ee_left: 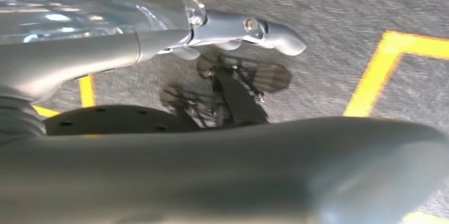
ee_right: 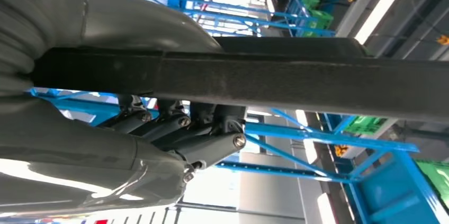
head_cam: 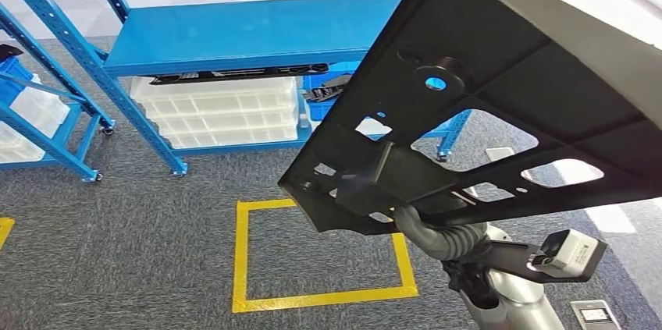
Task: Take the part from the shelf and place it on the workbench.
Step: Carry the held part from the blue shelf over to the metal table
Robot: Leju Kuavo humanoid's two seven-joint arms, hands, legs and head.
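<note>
Up in front of the head camera, one large black moulded panel (head_cam: 500,104), the part, is held tilted in the air, well clear of the blue shelf (head_cam: 250,30) behind it. Ribs and several cut-outs show on its underside.

Grip: the right hand (ee_right: 174,128) is clamped on the panel's edge. In the right wrist view the thumb lies on one face and the dark fingers (ee_right: 212,147) on the other. From the head view the grey thumb, wrist cover, silver forearm and wrist camera show under the panel's lower corner.

Left hand (ee_left: 238,30): seen from its own wrist camera hanging over the grey carpet. One light finger is stretched out and nothing lies in what shows of the hand, but I cannot tell whether the rest is spread or curled.

Progress, as a judgement: pick-up looks done, since the part is off the shelf and carried. Left to do: reach the workbench and set the part down. No tabletop is visible, so the placement spot is unknown from here.

Count:
- parts in hand: one
- further dark parts lying under the shelf board: at least one (head_cam: 238,75)
- clear compartment trays (head_cam: 218,108) stacked below: number unclear
- blue racks: two, the second (head_cam: 39,88) to the left
- yellow floor square (head_cam: 320,256): one full outline
</note>
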